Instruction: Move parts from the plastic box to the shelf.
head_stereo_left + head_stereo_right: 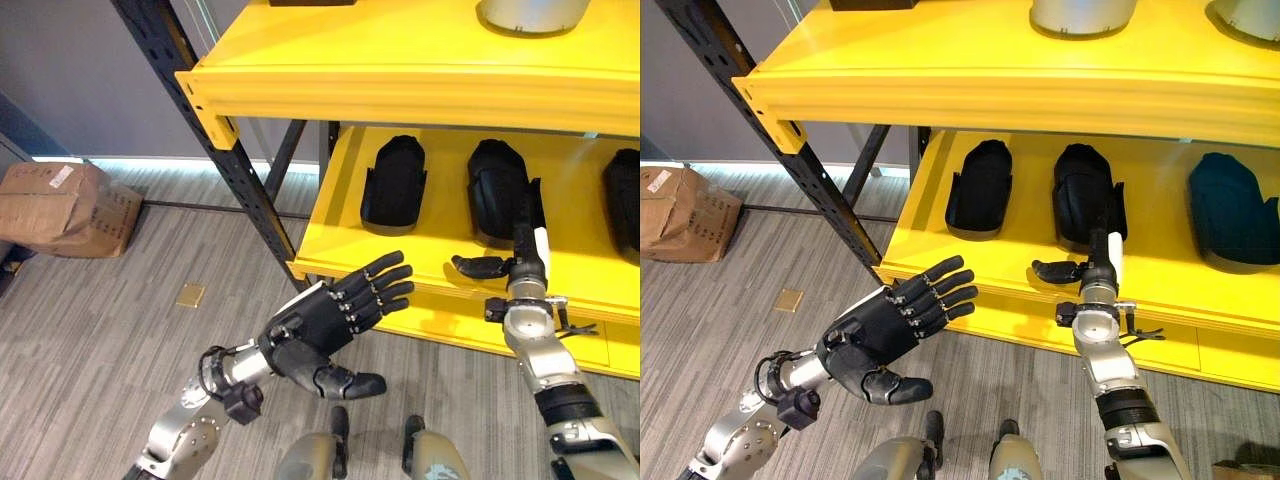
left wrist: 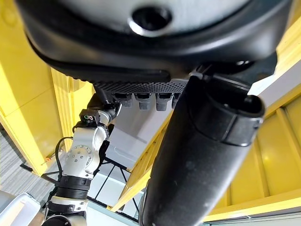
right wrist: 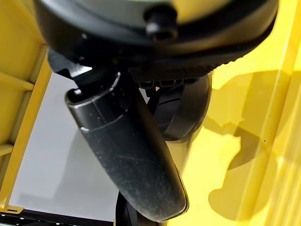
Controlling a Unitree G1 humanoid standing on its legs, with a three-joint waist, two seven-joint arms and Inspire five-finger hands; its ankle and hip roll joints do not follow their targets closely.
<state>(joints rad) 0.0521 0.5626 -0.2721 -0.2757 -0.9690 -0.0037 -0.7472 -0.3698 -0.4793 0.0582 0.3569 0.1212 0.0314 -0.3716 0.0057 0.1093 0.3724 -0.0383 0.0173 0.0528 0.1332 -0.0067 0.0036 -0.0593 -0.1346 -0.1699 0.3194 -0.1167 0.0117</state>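
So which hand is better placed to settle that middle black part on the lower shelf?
The right hand. It is already reaching over the lower shelf, its fingers up against the middle black part. The left hand hovers open and empty in front of the shelf edge, above the floor and off to the left.
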